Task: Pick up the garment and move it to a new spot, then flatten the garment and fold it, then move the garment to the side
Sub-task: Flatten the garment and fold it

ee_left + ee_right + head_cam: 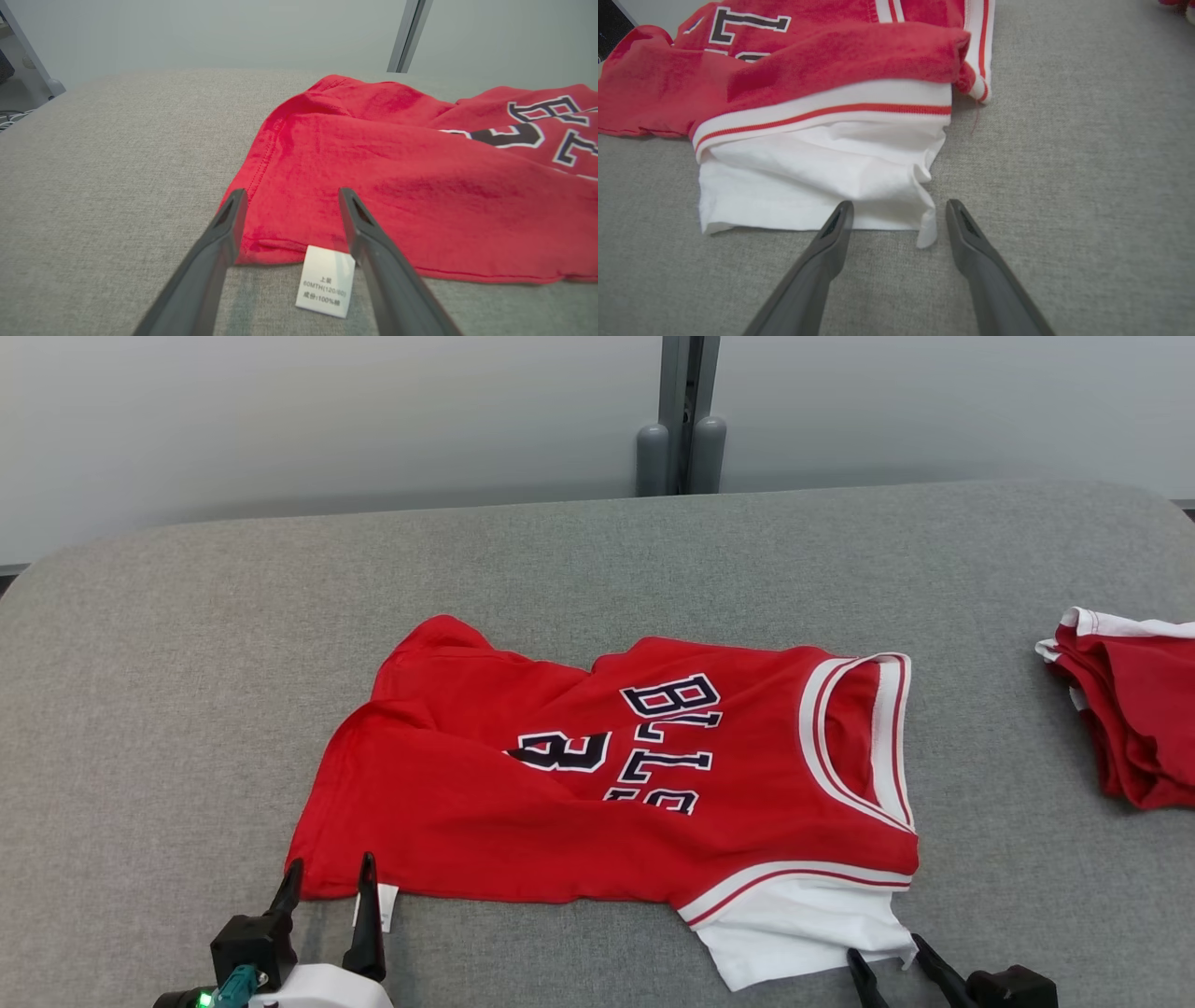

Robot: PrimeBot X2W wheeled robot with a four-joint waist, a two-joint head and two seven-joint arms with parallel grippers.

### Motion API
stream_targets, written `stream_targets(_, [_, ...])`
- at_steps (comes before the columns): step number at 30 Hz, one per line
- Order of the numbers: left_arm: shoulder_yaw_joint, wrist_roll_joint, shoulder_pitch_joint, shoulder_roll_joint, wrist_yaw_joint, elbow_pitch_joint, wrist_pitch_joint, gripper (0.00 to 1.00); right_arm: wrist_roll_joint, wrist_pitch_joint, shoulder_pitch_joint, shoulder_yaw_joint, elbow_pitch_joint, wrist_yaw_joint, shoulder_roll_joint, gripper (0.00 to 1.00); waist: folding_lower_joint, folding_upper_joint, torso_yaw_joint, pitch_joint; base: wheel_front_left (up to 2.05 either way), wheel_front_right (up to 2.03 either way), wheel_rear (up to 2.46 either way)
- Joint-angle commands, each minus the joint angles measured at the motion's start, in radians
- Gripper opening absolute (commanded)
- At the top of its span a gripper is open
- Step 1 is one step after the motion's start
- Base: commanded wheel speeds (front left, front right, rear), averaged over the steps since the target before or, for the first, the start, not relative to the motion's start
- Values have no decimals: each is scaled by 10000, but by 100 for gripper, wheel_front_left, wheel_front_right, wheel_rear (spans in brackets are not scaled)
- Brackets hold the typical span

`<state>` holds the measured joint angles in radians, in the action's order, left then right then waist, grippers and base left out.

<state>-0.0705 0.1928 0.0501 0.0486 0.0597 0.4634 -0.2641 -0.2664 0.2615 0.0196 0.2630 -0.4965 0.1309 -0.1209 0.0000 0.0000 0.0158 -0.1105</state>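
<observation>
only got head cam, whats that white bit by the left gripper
Observer: A printed care label at the hem corner of the red garment. It lies between the open fingers of the left gripper.
Operator: right gripper got the sleeve yet
Observer: No. The right gripper is open, and the curled loose corner of the white sleeve lies between its fingertips, ungripped.
</observation>
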Motion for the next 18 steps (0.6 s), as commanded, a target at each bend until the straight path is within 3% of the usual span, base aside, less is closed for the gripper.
stream_targets(1, [4,24,199,43,30,-32,5,100,56,47,-79,-38,-33,-1,-5,100,0,0,-22,-10,0,0,0])
stream_targets(3, [8,20,210,43,41,-42,5,100,83,47,-140,-20,-149,-1,4,100,0,0,-47,-33,0,0,0])
stream_targets(4, [14,12,217,43,45,-46,5,100,91,47,-167,-22,-193,-1,11,95,0,0,-55,-45,0,0,0])
stream_targets(5, [20,7,219,43,49,-48,5,100,91,47,-194,-26,-229,-3,20,54,0,0,-60,-55,0,0,0])
stream_targets(6, [35,4,223,43,50,-48,5,100,92,47,-209,-75,-267,-1,26,37,0,0,-58,-70,0,0,0])
stream_targets(7, [46,8,229,41,59,-52,5,100,92,47,-244,-117,-282,-1,33,0,0,0,-53,-84,0,0,0])
stream_targets(18, [400,137,596,41,23,454,5,100,145,49,-477,-348,101,-3,-42,0,0,0,317,-397,0,0,0])
